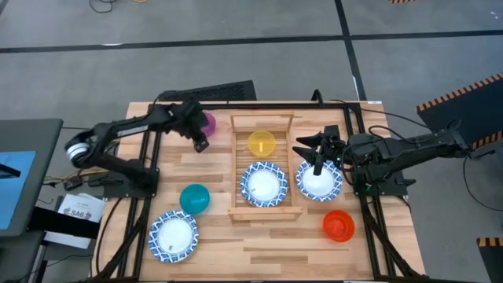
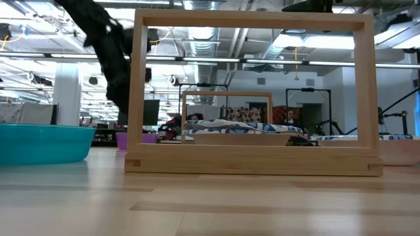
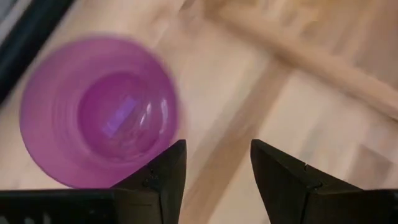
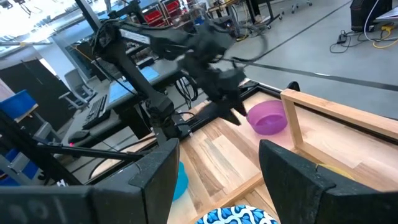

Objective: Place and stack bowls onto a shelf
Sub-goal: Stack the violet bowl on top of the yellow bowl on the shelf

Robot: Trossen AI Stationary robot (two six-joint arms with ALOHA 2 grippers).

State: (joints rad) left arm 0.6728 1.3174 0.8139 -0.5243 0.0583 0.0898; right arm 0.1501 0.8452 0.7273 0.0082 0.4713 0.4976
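Left pincer (image 3: 214,171), open and empty beside the purple bowl (image 3: 102,109), should straddle its rim before closing.

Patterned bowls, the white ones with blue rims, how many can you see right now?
3: one on the shelf at, one right of the shelf under the right gripper at, one at the table's front left.

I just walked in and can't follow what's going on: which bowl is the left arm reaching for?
Find the slatted wooden shelf in the middle of the table. Just past its far left corner sits the purple bowl, with the left gripper hovering beside it, jaws open. It is the only purple bowl, small and plain, unlike the wider blue-patterned white ones.
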